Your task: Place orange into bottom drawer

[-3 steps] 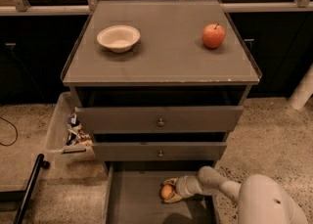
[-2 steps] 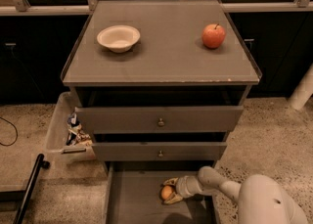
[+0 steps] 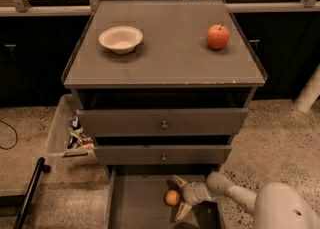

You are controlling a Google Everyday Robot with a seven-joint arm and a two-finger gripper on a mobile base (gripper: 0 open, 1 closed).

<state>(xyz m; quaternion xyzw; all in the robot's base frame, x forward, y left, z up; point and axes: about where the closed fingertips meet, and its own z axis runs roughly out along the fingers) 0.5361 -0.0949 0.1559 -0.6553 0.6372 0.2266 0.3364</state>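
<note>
The orange (image 3: 172,198) lies on the floor of the bottom drawer (image 3: 135,205), which is pulled out at the foot of the grey cabinet. My gripper (image 3: 179,198) reaches into the drawer from the right, low over its floor. Its two pale fingers (image 3: 183,212) are spread wider than the orange, one behind it and one in front, so the gripper is open and the fruit sits just left of the gap. My arm (image 3: 235,193) runs in from the lower right.
A red-orange apple (image 3: 218,36) and a white bowl (image 3: 120,38) stand on the cabinet top. Two knobbed drawers (image 3: 164,124) sit partly open above. A bin with packets (image 3: 75,135) stands at the left, with a black pole (image 3: 30,193) by it.
The fingers have spread apart from around the orange. The orange now rests free on the drawer floor, at almost the same spot.
</note>
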